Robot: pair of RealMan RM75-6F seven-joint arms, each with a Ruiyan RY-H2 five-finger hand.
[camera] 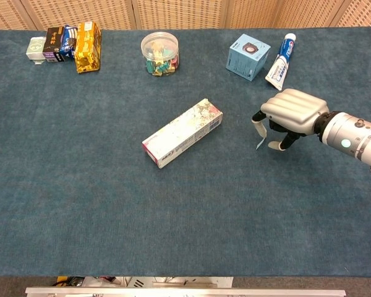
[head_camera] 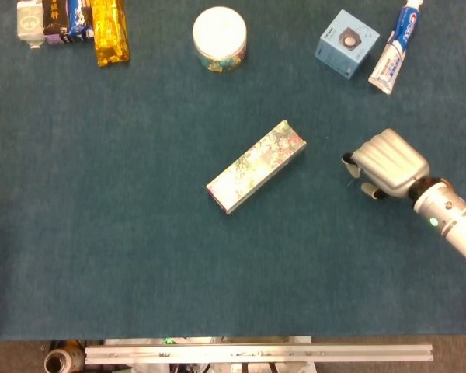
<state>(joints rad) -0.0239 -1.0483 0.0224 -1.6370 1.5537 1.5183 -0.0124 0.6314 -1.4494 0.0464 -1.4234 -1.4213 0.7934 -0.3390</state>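
My right hand (head_camera: 388,162) (camera: 294,114) hovers palm down over the blue carpeted table (head_camera: 124,233), right of centre. Its fingers curl down and stay apart around a small pale blue strip (camera: 260,143). The strip's lower end shows just below the fingertips (camera: 257,124) in the chest view; the hand hides most of it in the head view. I cannot see a grip on the strip. A long floral box (head_camera: 255,166) (camera: 182,133) lies diagonally at the table's centre, a hand's width left of the hand. My left hand is out of both views.
At the far edge stand a clear jar with a white lid (head_camera: 219,38) (camera: 159,53), a light blue box (head_camera: 346,43) (camera: 248,57) and a toothpaste tube (head_camera: 395,47) (camera: 281,62). Several snack packets (head_camera: 74,23) (camera: 65,46) sit at the far left. A metal rail (head_camera: 256,353) runs below the near edge.
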